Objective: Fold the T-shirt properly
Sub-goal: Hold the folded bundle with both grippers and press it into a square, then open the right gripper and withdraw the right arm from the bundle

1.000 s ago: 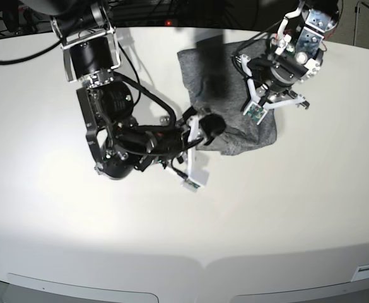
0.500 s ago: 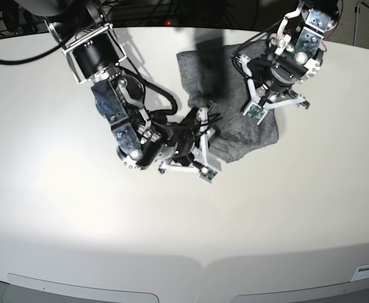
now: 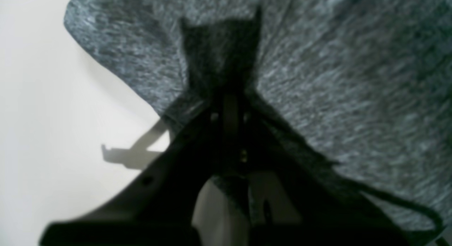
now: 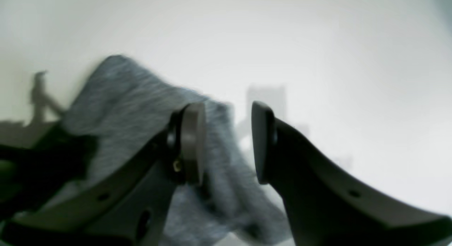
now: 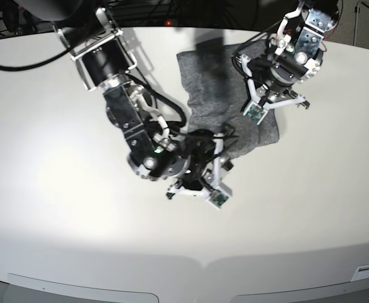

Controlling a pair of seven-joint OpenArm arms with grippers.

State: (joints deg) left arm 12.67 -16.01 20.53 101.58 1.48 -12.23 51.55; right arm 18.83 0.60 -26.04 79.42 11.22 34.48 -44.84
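Since a second ago my right gripper (image 5: 224, 165) has swung nearer to the T-shirt's (image 5: 212, 82) lower edge, with jaws half open and nothing between them. My left gripper (image 5: 265, 95) is closed, pinching the shirt cloth on the white table (image 5: 58, 208).

1 T-shirt (image 5: 219, 85), 1 table (image 5: 58, 208), and 2 pincers: left pincer (image 5: 260, 104), right pincer (image 5: 221, 165).

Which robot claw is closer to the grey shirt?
Left. The left claw is shut right on the T-shirt, pinching its cloth. The right claw is open at the shirt's near edge, holding nothing.
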